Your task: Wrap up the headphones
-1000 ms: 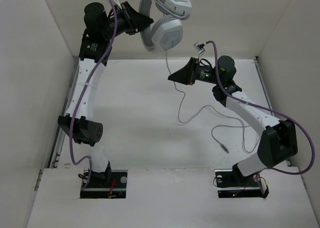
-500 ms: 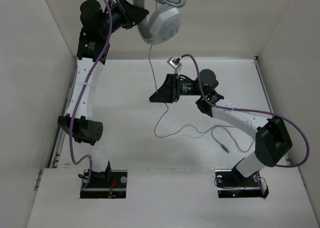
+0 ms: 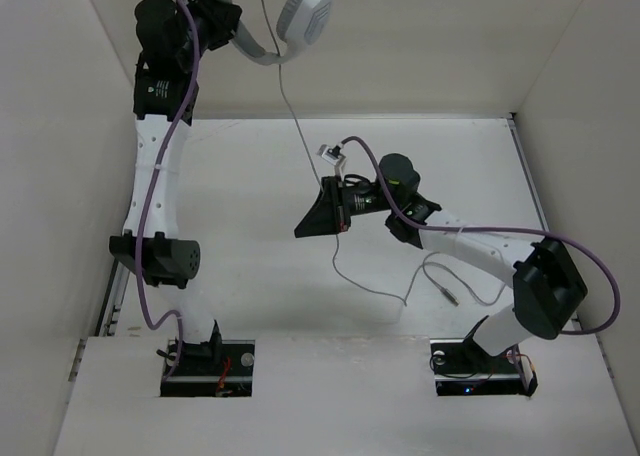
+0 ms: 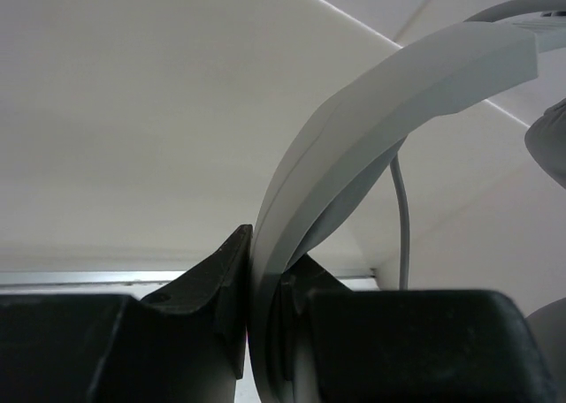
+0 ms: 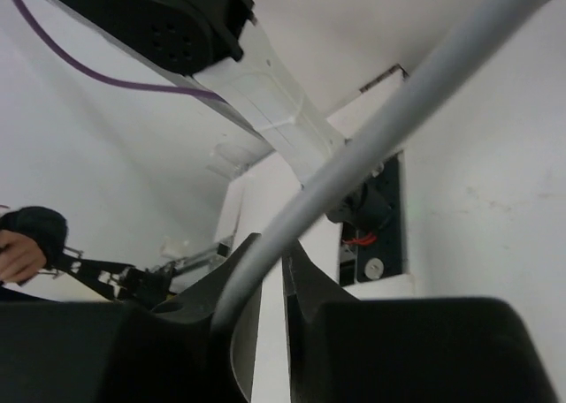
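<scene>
White table (image 3: 250, 206) between pale walls (image 3: 430, 46) bears the headphones' (image 3: 303, 16) cable (image 3: 440, 284).

- Headphones (image 3: 303, 14): light grey-white, raised aloft at far left, one earcup visible.
- Cable (image 3: 303, 126): thin, grey, slanting downward, its slack on the surface (image 3: 250, 196).
- Plug (image 3: 452, 298): lying flat.

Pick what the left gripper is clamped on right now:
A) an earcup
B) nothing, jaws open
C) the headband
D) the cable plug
C: the left wrist view shows the left gripper shut on the curved headband, which is pinched between its fingers. The cable instead runs between the fingers of the right gripper.
</scene>
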